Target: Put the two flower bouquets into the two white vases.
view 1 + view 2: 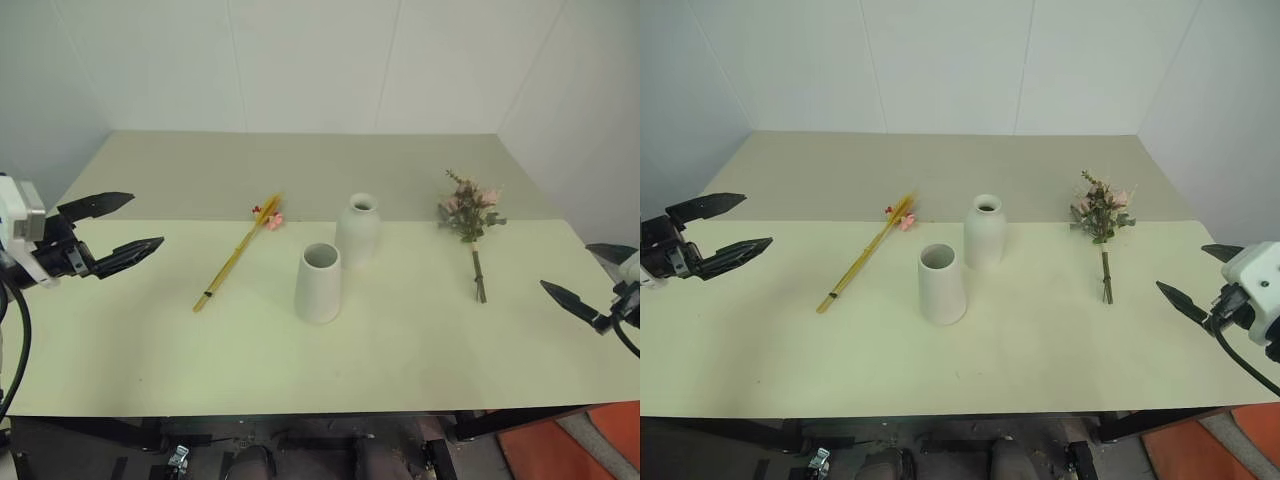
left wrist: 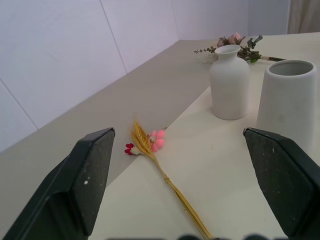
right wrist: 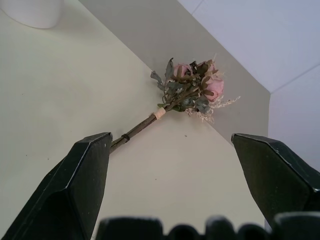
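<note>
Both end effectors, left [image 1: 128, 224] and right [image 1: 585, 278], gaped wide and empty at frame edges. Mid-surface [image 1: 420, 340]: matte bottle vase [image 1: 358, 230], tapered vase [image 1: 319, 283]; slim stalk [image 1: 238, 252] centre-left, bushy bouquet [image 1: 470, 222] centre-right.

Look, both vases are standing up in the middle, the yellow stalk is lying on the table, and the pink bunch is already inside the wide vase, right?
Not quite. The pink bunch is not in the wide vase; it lies flat on the table, off to the right of both vases, as the left eye view shows. The bottle vase and the yellow stalk are as you said.
</note>
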Tool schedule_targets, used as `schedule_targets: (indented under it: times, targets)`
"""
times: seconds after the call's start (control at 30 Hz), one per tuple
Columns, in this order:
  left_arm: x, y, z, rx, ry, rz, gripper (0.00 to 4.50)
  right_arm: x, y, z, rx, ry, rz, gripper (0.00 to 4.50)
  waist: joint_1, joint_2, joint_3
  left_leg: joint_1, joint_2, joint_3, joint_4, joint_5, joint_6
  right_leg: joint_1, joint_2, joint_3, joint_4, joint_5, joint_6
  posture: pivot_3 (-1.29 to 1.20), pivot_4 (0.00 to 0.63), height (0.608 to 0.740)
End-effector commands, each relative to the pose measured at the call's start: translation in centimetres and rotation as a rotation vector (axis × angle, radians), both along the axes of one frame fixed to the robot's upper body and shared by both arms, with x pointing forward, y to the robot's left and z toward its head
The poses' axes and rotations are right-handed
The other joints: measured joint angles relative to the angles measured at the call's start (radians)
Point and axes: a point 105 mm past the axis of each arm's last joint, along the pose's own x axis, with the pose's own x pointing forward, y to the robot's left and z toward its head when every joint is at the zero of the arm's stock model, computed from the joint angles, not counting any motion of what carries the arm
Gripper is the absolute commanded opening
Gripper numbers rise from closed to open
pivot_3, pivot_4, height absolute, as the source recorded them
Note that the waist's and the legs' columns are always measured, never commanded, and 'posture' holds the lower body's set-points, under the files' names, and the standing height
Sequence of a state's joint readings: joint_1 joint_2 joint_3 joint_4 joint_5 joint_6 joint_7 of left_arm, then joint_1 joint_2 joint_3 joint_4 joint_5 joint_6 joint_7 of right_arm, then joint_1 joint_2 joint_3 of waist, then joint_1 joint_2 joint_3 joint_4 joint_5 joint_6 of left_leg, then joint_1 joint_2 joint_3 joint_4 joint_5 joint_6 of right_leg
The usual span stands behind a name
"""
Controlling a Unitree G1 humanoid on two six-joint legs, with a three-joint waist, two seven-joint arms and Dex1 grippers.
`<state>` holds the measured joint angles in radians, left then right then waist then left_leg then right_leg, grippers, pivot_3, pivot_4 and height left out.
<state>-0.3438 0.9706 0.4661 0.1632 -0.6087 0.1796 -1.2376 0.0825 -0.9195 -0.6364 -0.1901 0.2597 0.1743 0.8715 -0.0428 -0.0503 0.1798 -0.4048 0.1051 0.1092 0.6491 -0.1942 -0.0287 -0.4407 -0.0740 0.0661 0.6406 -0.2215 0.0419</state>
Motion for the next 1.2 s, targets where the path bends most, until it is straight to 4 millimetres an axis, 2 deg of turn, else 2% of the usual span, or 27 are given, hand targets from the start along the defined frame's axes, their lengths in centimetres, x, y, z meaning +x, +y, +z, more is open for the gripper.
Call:
schedule_targets:
  times: [0.03,0.13,0.27,0.43,0.73,0.83,0.9,0.97,1.2]
  targets:
    - [-0.5,-0.2,1.3,0.021,-0.055,-0.006,4.47,-0.4,0.2,1.9,-0.021,-0.064,0.003,4.50,0.000,0.000,0.000,0.000,0.000,0.000,0.000,0.000,0.000,0.000,0.000,0.000,0.000,0.000,0.000,0.00,0.150,0.740]
    - [-0.5,-0.2,1.3,0.019,-0.055,-0.007,4.47,-0.4,-0.1,1.7,-0.036,-0.063,-0.024,4.50,0.000,0.000,0.000,0.000,0.000,0.000,0.000,0.000,0.000,0.000,0.000,0.000,0.000,0.000,0.000,0.00,0.150,0.740]
    - [-0.4,-0.2,1.3,0.016,-0.055,-0.007,4.47,0.7,-0.2,1.8,-0.072,-0.075,-0.114,4.50,-0.001,0.000,0.000,0.000,0.000,0.000,0.000,0.000,0.000,0.000,0.000,0.000,0.000,0.000,0.000,0.00,0.150,0.740]
    - [-0.2,-0.5,1.1,0.014,-0.056,-0.013,4.47,2.3,0.3,2.2,-0.089,-0.073,-0.106,4.50,-0.005,0.000,0.000,0.001,0.000,0.000,0.000,0.000,0.000,0.000,0.000,0.000,0.000,0.000,-0.001,0.00,0.150,0.740]
    - [-0.8,-0.1,1.2,0.015,-0.060,0.005,4.47,1.5,0.8,1.5,-0.071,-0.029,-0.044,4.50,0.002,0.000,0.000,-0.001,-0.002,-0.001,0.000,0.000,0.000,0.000,-0.001,0.000,-0.001,0.000,0.003,0.00,0.150,0.740]
    - [-0.7,-0.2,1.2,0.014,-0.060,0.005,4.47,2.2,0.8,1.4,-0.038,0.009,-0.078,4.50,0.000,0.000,0.000,-0.001,-0.002,-0.001,0.000,0.000,0.000,0.000,-0.001,0.000,0.000,-0.001,0.001,0.00,0.150,0.740]
    - [-0.6,-0.4,1.2,0.009,-0.058,-0.008,4.47,3.5,0.4,1.0,-0.016,0.062,-0.155,4.50,-0.007,-0.001,0.000,0.000,-0.002,-0.001,0.000,0.000,0.000,0.000,-0.001,0.000,0.000,0.000,0.000,0.00,0.150,0.740]
    - [-0.2,-1.0,1.1,0.010,-0.053,-0.034,4.47,6.1,-0.1,0.5,0.091,0.133,-0.251,4.50,-0.020,-0.001,-0.001,0.001,-0.002,-0.001,0.000,0.000,0.000,0.000,-0.001,0.000,-0.001,0.002,-0.001,0.00,0.150,0.740]
    - [1.6,-3.4,1.1,0.016,-0.043,-0.129,4.47,13.7,0.4,-0.5,0.321,0.341,-0.402,4.50,-0.034,-0.001,-0.001,0.000,-0.002,-0.003,-0.001,0.002,0.003,-0.001,0.000,0.000,-0.001,0.003,-0.003,0.00,0.150,0.740]
